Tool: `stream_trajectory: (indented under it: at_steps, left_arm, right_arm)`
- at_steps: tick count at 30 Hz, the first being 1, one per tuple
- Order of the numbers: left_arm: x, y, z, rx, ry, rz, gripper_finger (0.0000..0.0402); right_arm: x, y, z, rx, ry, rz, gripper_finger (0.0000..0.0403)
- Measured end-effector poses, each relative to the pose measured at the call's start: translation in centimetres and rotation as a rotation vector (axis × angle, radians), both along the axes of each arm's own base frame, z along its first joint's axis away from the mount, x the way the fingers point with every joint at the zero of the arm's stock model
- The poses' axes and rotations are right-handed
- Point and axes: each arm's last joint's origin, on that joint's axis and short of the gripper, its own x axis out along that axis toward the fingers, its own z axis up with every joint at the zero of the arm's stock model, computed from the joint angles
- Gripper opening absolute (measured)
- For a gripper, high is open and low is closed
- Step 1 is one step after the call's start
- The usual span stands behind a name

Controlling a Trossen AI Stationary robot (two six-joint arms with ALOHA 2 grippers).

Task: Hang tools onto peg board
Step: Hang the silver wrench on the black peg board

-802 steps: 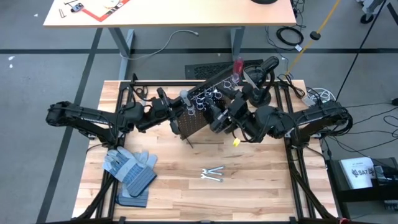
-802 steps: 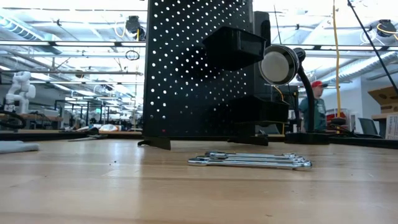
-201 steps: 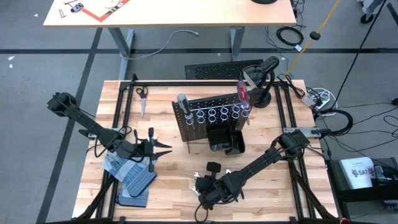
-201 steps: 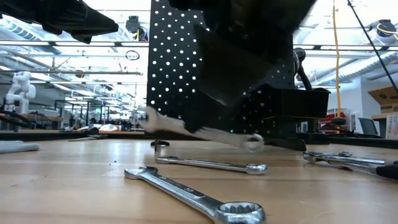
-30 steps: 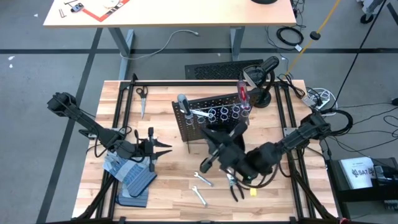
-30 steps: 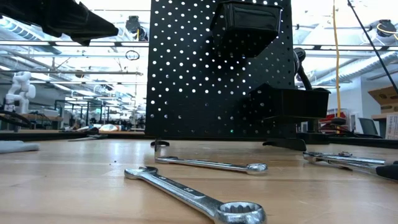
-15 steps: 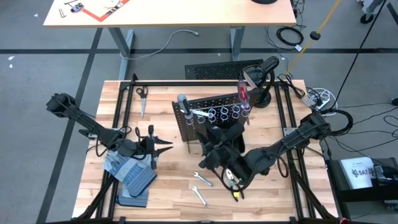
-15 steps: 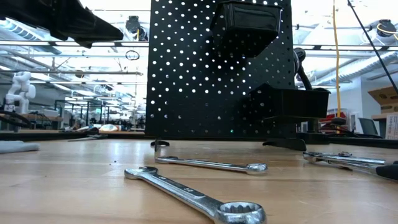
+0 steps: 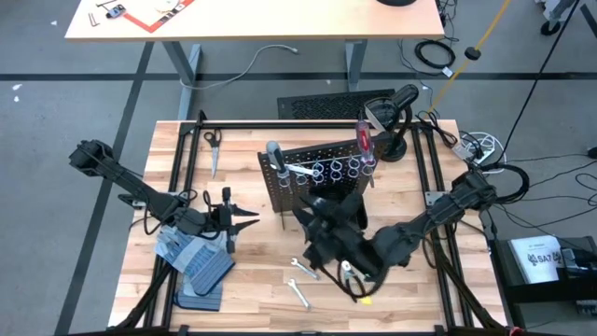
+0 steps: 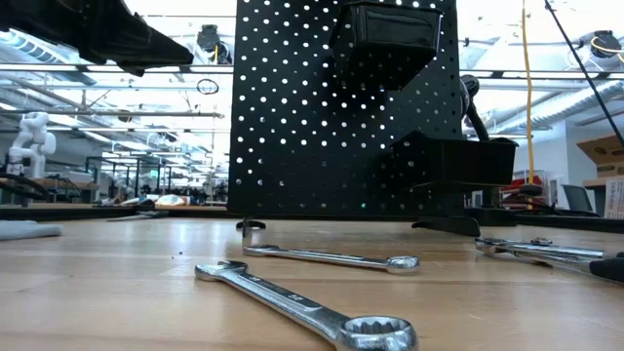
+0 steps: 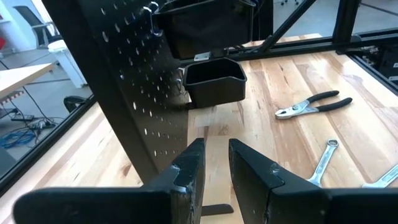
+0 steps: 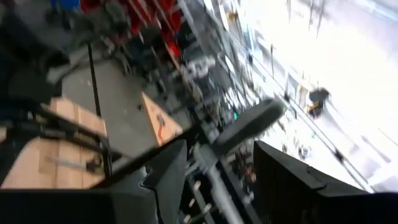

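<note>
The black peg board (image 9: 312, 182) stands upright mid-table. A red-handled screwdriver (image 9: 364, 141) and a grey-handled one (image 9: 273, 150) stick up from its row of rings, and a silver wrench (image 9: 298, 170) lies along that row. Two wrenches (image 9: 302, 269) (image 9: 299, 294) lie flat on the wood near the front; they also show in the low view (image 10: 302, 304) (image 10: 331, 257). The pliers (image 11: 314, 104) lie flat to their right. My right gripper (image 9: 306, 217) is open and empty in front of the board. My left gripper (image 9: 246, 222) is open and empty left of the board.
Blue-grey gloves (image 9: 194, 259) lie at the near left under my left arm. Scissors (image 9: 213, 145) lie at the far left, and a desk lamp (image 9: 396, 112) stands at the far right. A black bin (image 11: 214, 81) hangs on the board.
My right arm has swung toward the table's near edge in front of the peg board, and it now covers most of the pliers in the high view. The wrenches, the pliers and the board have moved.
</note>
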Motion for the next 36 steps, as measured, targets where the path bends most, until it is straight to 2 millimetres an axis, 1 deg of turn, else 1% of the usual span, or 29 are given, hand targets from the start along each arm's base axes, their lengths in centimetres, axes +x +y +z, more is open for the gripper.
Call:
stream_trajectory:
  at_steps: [5,8,10,12,13,15,18,22,25,28,36]
  left_arm:
    - [0.0,0.0,-0.2,0.008,0.015,0.000,0.0082]
    - [0.0,0.0,-0.2,0.008,0.015,0.000,0.0082]
    - [0.0,0.0,-0.1,0.007,0.015,0.000,0.0082]
    - [0.0,0.0,-0.1,-0.002,0.014,0.003,0.0082]
    - [0.0,0.0,-0.1,-0.011,0.012,0.005,0.0082]
    - [0.0,0.0,-0.1,-0.016,0.011,0.006,0.0082]
    - [0.0,0.0,-0.1,-0.016,0.009,0.006,0.0082]
    - [0.0,0.1,-0.1,-0.016,0.008,0.008,0.0082]
    - [0.0,0.1,-0.1,-0.016,0.008,0.010,0.0082]
    - [0.0,0.1,-0.1,-0.015,0.011,0.009,0.0082]
    - [0.0,0.1,-0.2,-0.019,0.013,0.003,0.0082]
  right_arm:
    - [-1.4,1.4,3.0,0.030,-0.098,0.112,0.0178]
    - [-2.0,1.9,4.2,0.071,-0.169,0.189,0.0175]
    - [-2.3,1.8,5.0,0.094,-0.189,0.178,0.0173]
    - [-2.4,1.1,5.6,0.118,-0.162,0.073,0.0172]
    - [-2.3,0.6,5.6,0.124,-0.132,0.019,0.0172]
    - [-1.8,-0.2,5.4,0.123,-0.089,-0.030,0.0175]
    - [-0.8,-0.9,4.5,0.086,-0.007,-0.077,0.0187]
    - [-0.1,-2.1,3.2,0.064,0.088,-0.182,0.0205]
    - [0.3,-2.8,2.7,0.050,0.125,-0.222,0.0208]
    - [0.3,-2.9,2.5,0.042,0.139,-0.226,0.0203]
    - [-0.1,-1.8,1.3,-0.010,0.231,-0.182,0.0188]
